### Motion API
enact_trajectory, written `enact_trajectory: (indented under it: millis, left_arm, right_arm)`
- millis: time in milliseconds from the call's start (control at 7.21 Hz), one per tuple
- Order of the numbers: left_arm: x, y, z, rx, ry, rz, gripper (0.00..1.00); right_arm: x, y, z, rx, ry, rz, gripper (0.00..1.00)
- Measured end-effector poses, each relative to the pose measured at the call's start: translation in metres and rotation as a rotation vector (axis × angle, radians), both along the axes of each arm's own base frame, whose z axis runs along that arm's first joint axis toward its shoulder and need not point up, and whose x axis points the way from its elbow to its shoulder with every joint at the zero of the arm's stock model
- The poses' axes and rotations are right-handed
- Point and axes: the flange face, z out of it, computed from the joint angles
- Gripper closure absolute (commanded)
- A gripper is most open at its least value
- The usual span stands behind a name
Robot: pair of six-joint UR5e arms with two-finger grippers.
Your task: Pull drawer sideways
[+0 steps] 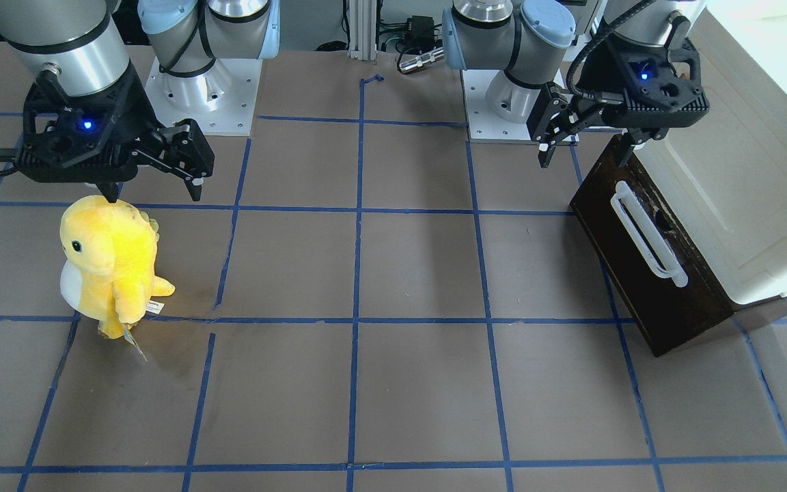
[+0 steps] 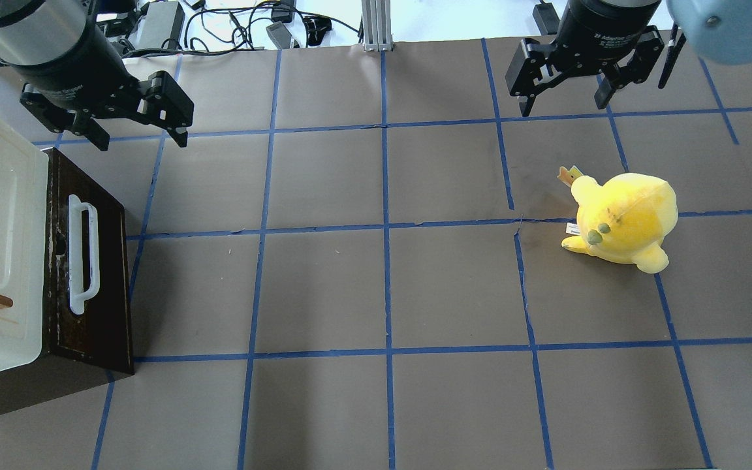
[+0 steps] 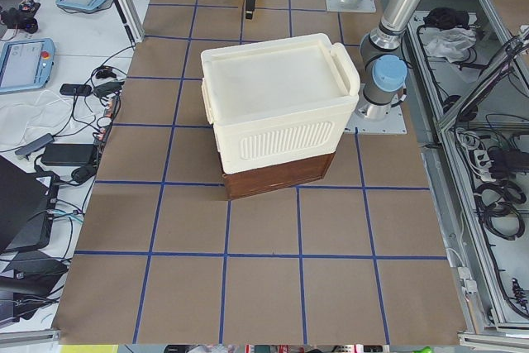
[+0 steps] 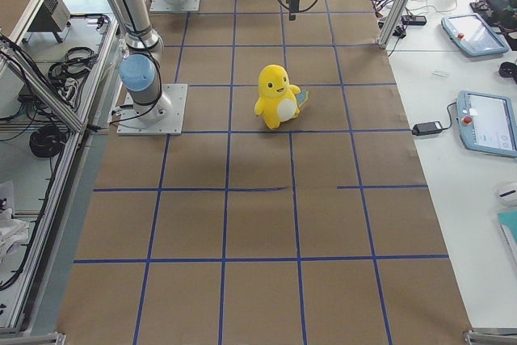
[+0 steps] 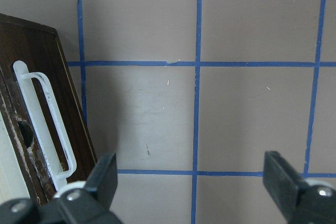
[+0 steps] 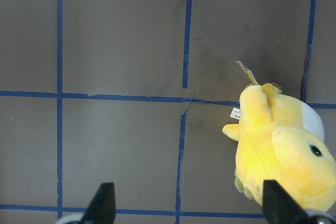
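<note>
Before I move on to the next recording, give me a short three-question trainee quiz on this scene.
1. True or false: the left hand is gripping the drawer by its white handle.
2. Which is nearer the yellow plush toy? A. left hand B. right hand
3. Fill in: both hands have their jaws ___.
Key: 1 false; 2 B; 3 open.

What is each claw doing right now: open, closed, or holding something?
Left claw: open, empty, near the drawer.
Right claw: open, empty, near the plush toy.
</note>
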Motion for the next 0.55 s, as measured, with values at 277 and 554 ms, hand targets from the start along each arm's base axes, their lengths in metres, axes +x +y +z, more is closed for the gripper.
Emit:
enact_trajectory:
  millis: [277, 554]
  left_arm:
    - [0.001, -0.005, -0.003, -0.006, -0.019, 0.046, 0.0]
    - [-0.017, -0.009, -0.021, 0.013, -0.093, 0.138, 0.0]
  right_arm:
    - [0.0, 0.0, 0.0, 0.0, 0.0, 0.0, 0.0]
    - [0.0, 0.0, 0.0, 0.0, 0.0, 0.0, 0.0]
